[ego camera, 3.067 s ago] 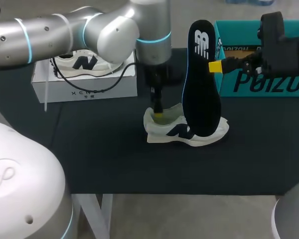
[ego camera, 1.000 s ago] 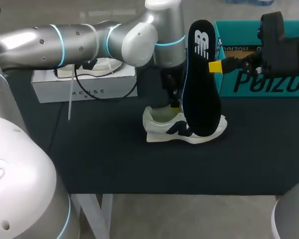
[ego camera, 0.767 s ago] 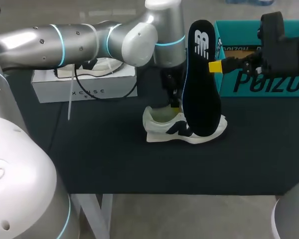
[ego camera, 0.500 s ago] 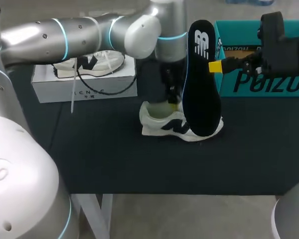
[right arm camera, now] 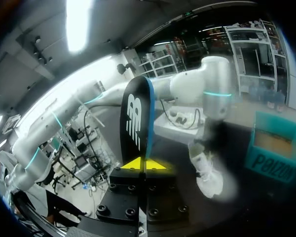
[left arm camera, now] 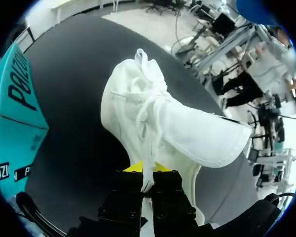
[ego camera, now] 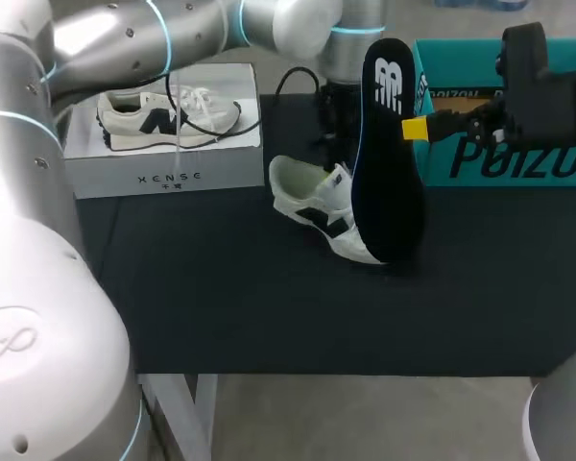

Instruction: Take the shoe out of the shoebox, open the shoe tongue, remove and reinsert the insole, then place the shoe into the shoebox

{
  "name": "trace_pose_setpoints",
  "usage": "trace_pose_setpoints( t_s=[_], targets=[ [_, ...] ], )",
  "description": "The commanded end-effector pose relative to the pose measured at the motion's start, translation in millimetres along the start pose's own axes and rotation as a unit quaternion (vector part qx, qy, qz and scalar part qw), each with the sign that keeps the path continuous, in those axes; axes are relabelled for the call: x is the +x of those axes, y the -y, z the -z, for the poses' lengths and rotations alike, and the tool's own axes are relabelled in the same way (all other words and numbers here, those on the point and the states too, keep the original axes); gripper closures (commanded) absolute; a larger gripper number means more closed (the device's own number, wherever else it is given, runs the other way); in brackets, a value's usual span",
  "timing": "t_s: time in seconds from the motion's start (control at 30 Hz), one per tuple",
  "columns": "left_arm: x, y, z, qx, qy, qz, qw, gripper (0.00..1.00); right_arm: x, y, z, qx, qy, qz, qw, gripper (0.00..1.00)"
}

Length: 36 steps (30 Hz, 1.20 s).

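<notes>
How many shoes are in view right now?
2. One shoe lies on the white box at back left; the other shoe is held tilted by the left end effector in the middle. The teal shoebox's inside is partly hidden.

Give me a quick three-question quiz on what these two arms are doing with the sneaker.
1. True or false: the black insole lies inside the white shoe.
2. The right gripper is shut on: A the shoe, B the insole, C nothing.
3. Fill in: a second sneaker rests on top of the ___ box.

Key: 1 false, it is held upright, outside the shoe. 2 B. 3 white.
</notes>
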<state>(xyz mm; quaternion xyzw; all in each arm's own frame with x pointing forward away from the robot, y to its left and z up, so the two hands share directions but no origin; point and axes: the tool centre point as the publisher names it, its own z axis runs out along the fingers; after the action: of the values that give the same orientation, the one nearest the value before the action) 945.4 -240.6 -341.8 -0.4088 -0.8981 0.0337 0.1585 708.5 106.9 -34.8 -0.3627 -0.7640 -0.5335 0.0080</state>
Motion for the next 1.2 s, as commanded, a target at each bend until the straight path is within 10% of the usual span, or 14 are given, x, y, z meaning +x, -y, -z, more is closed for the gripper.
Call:
trace_pose_setpoints(
  t_s=[0.03, 0.57, 1.2],
  targets=[
    [-6.2, 7.9, 6.7, -0.068, -0.228, -0.294, 0.926, 1.00, -0.2, -0.2, -2.8, 0.000, 0.001, -0.001, 1.000, 1.00],
    [19.2, 2.4, 29.5, -0.101, -0.209, -0.360, 0.904, 1.00, -0.2, -0.2, -2.8, 0.000, 0.001, -0.001, 1.000, 1.00],
    [3.8, 12.9, 21.8, -0.090, -0.163, -0.301, 0.935, 1.00, -0.2, -0.2, -2.8, 0.000, 0.001, -0.001, 1.000, 1.00]
  ],
)
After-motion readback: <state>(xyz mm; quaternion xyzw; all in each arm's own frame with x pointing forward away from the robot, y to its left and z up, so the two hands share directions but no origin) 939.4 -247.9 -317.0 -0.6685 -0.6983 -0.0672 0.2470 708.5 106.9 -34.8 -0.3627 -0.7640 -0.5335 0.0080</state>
